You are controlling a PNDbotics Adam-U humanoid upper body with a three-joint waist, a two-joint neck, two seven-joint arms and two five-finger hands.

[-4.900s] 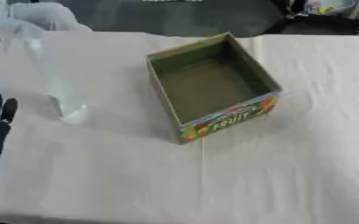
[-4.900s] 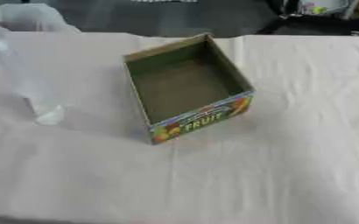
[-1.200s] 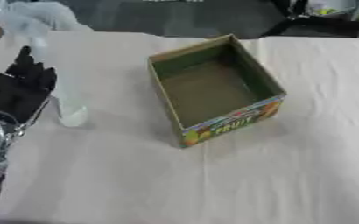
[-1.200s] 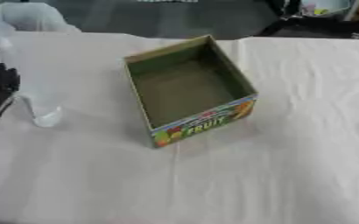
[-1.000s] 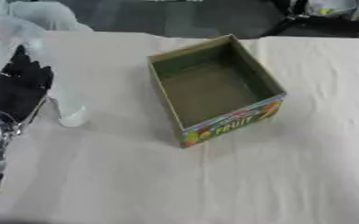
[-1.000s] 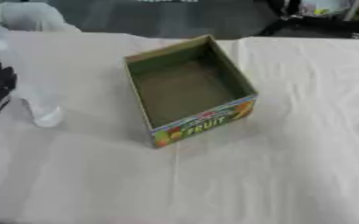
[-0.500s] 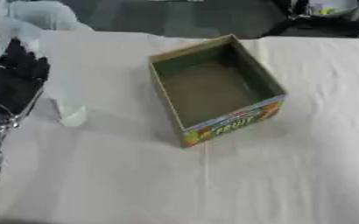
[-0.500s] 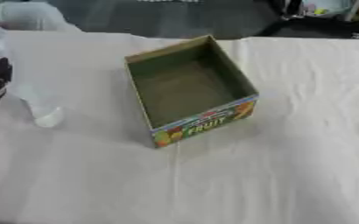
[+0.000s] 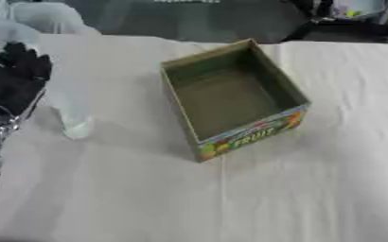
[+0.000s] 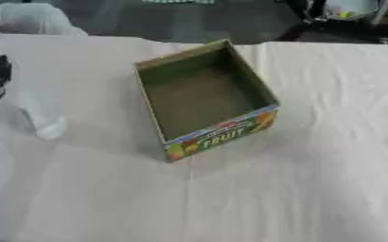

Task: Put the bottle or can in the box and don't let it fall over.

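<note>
bottle (image 9: 65, 101), clear plastic, stands upright on the left part of the table (image 9: 313, 189), which has a pale cloth on it. left robot hand (image 9: 15, 80) is just beside the bottle on its left side; i cannot tell if its fingers are spread or curled. open cardboard box (image 9: 230, 99) with the word "fruit" stands near, at the bottle's right.

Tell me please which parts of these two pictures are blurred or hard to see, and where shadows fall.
Left eye view: the clear bottle is faint against the white tablecloth; the left hand beside it is a dark, soft shape. Right eye view: the box has a shaded interior and throws a soft shadow towards the camera; its printed front is slightly blurred.
</note>
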